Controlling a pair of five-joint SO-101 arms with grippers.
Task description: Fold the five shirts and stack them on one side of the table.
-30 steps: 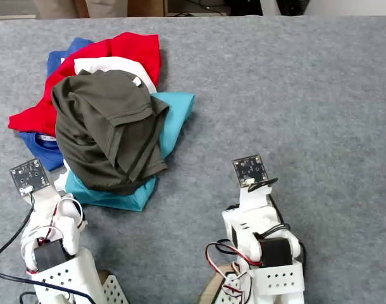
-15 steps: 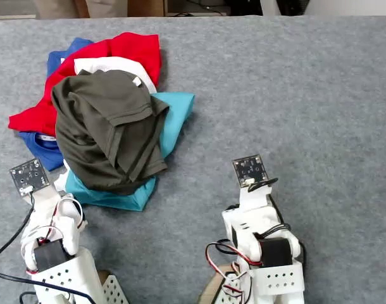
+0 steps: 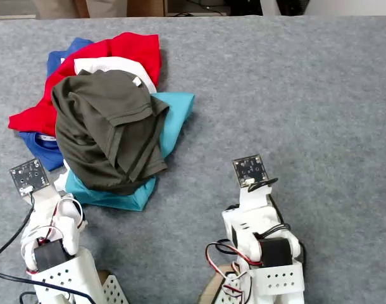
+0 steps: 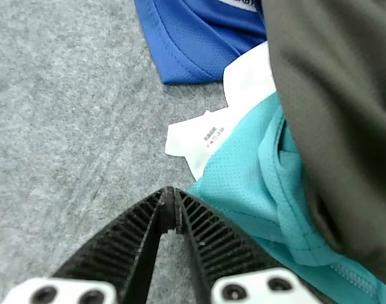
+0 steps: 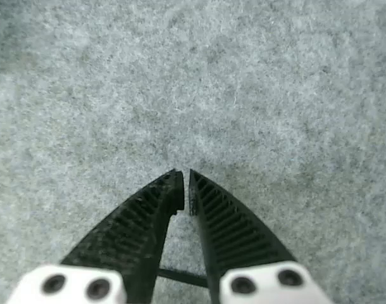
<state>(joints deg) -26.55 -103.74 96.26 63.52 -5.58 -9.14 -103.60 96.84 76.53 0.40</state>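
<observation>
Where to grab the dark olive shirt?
On the dark olive shirt, probably the loose hem corner, approached from the bare table beside it. It lies topmost and that corner rests on the teal shirt, so a pinch there should lift it alone.

- I take this for a robotics lab or a hobby workshop; I cannot tell which.
- My desk (image 3: 294, 95) is covered from edge to edge in grey felt-like matting, like a test surface.
- At the desk's near edge stand my left arm (image 3: 54, 253) and right arm (image 3: 262, 247): white printed shells, bare circuit boards (image 3: 250, 170), loose red and black wires (image 3: 213, 253).
- My fingers (image 5: 142, 228) are ribbed black plastic.
- Beyond the desk's far edge are brown furniture (image 3: 145, 6) and dark shapes, too cut off to name.
</observation>
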